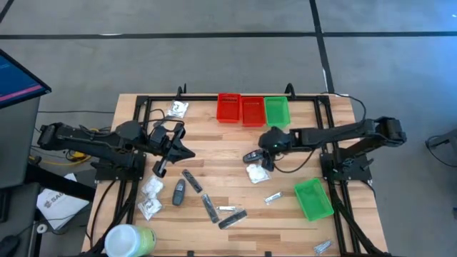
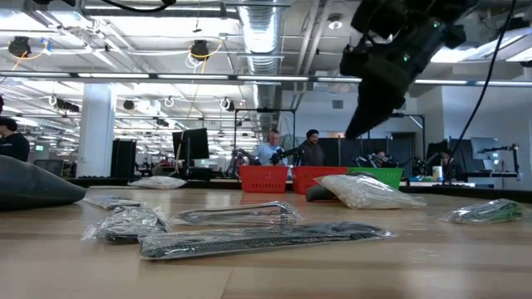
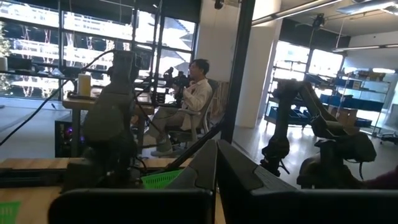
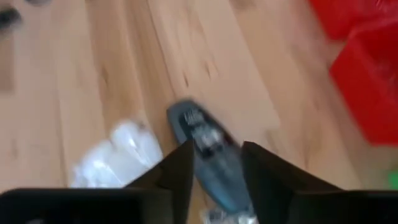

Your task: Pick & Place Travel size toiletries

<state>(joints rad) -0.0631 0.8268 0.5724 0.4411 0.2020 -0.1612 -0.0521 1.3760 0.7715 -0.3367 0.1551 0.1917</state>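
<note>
— Wooden tabletop (image 1: 235, 143): what's in the bins?
— Far-edge red bins (image 1: 240, 109) and both green bins (image 1: 313, 198) look empty; toiletries (image 1: 207, 203) lie scattered.
— Grippers?
— Right gripper (image 4: 214, 165) parted over a dark grey oval (image 4: 208, 149) mid-table; left gripper (image 1: 163, 168) clenched, empty.

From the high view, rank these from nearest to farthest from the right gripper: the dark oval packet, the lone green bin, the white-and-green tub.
Right gripper reference:
1. Dark oval packet, right at its fingers, mid-table.
2. Lone green bin, near the table's right edge.
3. White-and-green tub, at the near left corner.
</note>
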